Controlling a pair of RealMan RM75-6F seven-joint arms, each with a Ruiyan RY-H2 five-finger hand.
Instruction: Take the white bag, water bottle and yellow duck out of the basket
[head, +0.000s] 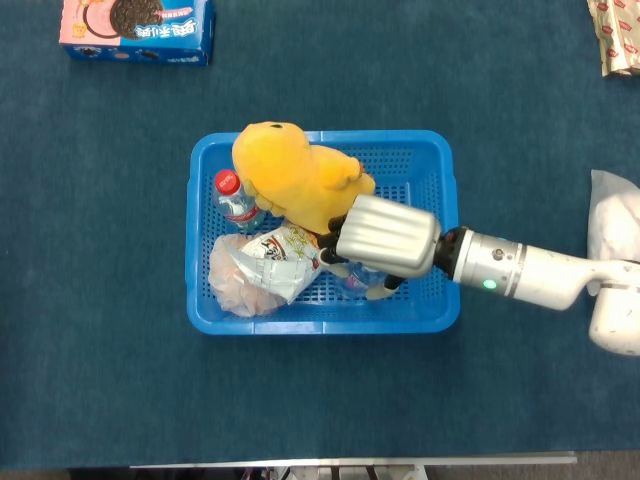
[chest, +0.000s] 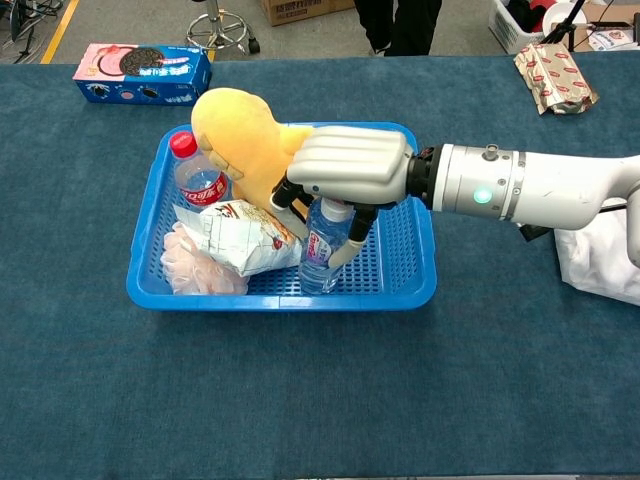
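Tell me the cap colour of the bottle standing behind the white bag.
Red. The bottle's cap shows best in the chest view, beside the yellow duck.

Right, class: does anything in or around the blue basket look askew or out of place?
Yes: the water bottle held by the right hand leans instead of standing upright, and the yellow duck bulges over the blue basket rim.

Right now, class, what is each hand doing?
Left hand: not in view.
Right hand: grips the upper part of the clear water bottle in the blue basket.
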